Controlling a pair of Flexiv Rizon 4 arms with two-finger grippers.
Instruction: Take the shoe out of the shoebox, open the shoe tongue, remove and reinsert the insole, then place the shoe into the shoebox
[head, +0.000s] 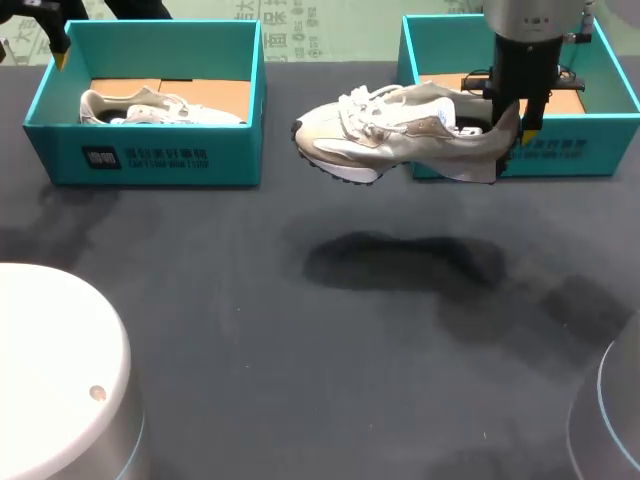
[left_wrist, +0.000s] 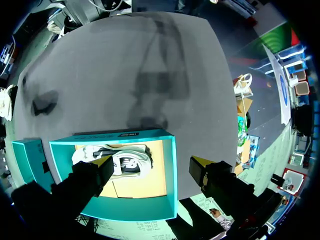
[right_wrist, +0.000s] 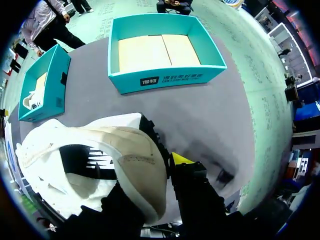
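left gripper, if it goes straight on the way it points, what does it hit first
Likely the cardboard floor of the teal shoebox, just beside the white shoe lying in it; the open left gripper hangs above it, depth unclear.

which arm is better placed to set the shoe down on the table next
Right. The right gripper is shut on the shoe at its heel, above the table. The left gripper hangs open over the far box.
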